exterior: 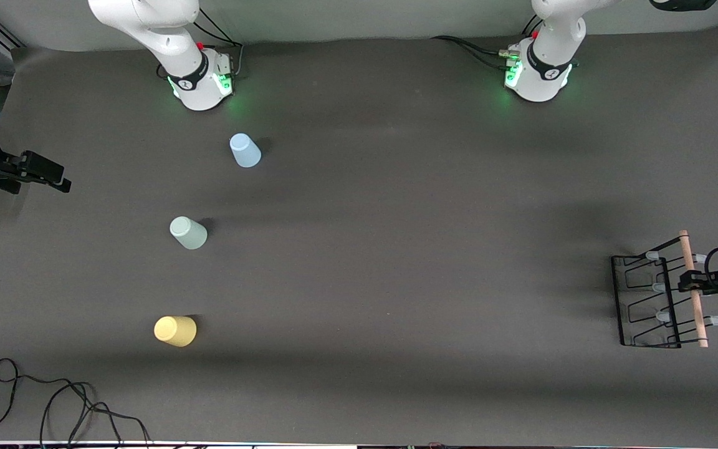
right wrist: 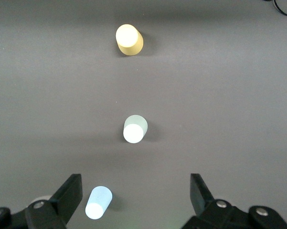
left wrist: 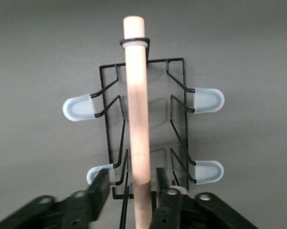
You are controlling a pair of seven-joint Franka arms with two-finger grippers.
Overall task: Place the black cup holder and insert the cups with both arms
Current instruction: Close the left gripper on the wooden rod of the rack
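Rack: we see the black wire rack (exterior: 644,302) standing on the table at the left arm's end, well apart from the cups.
Rack axis: its wooden rod (exterior: 692,293) runs along the top, one end toward the arm bases and the other toward the front camera; the base's long side runs the same way.
Pegs: the pale-tipped pegs (left wrist: 79,107) stick out sideways from both long sides, across the rod.
Left gripper: the left gripper (exterior: 694,282) sits at the rod's middle part; in its wrist view we see the fingers (left wrist: 99,187) on either side of the rod, narrowed toward it. We cannot tell whether they clamp it yet.
Left arm: it reaches in from the table's edge, wrist over the rack.
Cups: all three stand upside down in a loose line near the right arm's end. The blue cup (exterior: 245,150) is closest to the right base, the green cup (exterior: 188,232) is nearer the camera, the yellow cup (exterior: 176,330) nearest.
Right gripper: the right gripper (exterior: 47,173) waits in the air over the table's edge at its own end, jaws wide apart and holding nothing.
Cable: we note a black cable (exterior: 53,405) looped at the table's camera-side corner.
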